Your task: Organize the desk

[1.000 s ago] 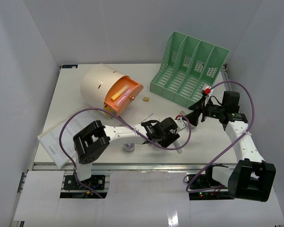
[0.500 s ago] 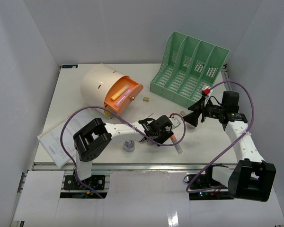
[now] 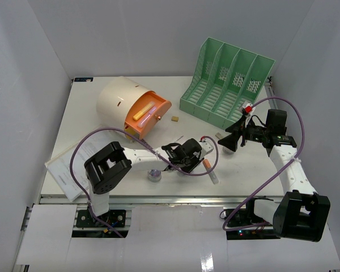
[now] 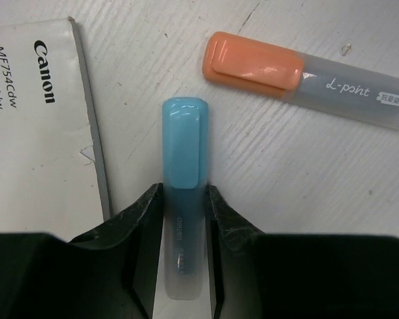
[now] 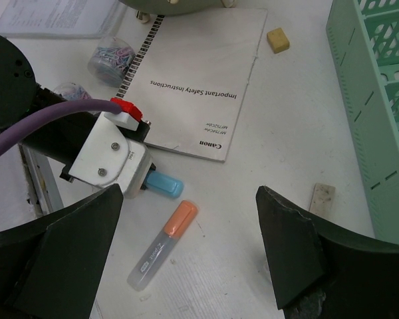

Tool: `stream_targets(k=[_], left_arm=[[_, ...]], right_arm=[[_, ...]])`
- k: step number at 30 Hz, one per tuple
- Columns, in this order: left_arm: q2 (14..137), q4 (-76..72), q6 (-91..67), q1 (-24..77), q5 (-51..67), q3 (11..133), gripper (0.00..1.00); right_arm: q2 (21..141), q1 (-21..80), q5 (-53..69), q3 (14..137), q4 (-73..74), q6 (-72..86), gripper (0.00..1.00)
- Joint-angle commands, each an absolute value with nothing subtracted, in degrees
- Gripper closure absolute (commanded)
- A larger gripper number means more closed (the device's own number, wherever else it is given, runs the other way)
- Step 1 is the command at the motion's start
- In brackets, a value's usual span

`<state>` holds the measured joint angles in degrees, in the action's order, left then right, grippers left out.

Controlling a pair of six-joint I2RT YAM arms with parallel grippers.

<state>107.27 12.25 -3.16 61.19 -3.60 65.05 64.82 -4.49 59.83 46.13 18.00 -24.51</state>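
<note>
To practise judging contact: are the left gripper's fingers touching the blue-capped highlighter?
Touching. The left wrist view shows the left gripper with both fingers pressed against the barrel of the blue-capped highlighter, no gap either side.

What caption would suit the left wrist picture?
Jaws grip a blue pen beside an orange pen and a booklet.

On the desk (image 4: 299, 199), marker (image 4: 183, 146) between jaws of the left tool (image 4: 183, 196), booklet (image 4: 33, 153) and second marker (image 4: 306, 83) alongside.
</note>
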Motion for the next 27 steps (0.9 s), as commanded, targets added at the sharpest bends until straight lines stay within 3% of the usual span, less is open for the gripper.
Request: stream_targets(k=[1, 7, 15, 20, 27], left_arm=[[104.19, 13.72, -4.94, 61.26, -1.48, 60.44, 0.79], [94.88, 12.93, -4.10, 61.26, -5.34, 59.98, 0.93], [80.11, 13.25, 0.49, 60.12, -10.06, 63.16, 0.99], [71.99, 12.86, 5.81, 51.90, -9.36, 66.72, 1.00], [71.84, 12.39, 8.46, 37.90, -6.16, 74.32, 1.00]], right_arm=[[64.57, -4.98, 61.40, 48.25, 18.37, -25.19, 0.12], [64.60, -5.17, 61.52, 48.33, 18.37, -25.14, 0.12], [64.51, -5.26, 61.44, 48.43, 18.62, -25.48, 0.12], [64.51, -5.26, 61.69, 48.43, 18.72, -25.49, 0.12], [65.08, -5.27, 61.79, 48.25, 18.78, -25.64, 0.12]])
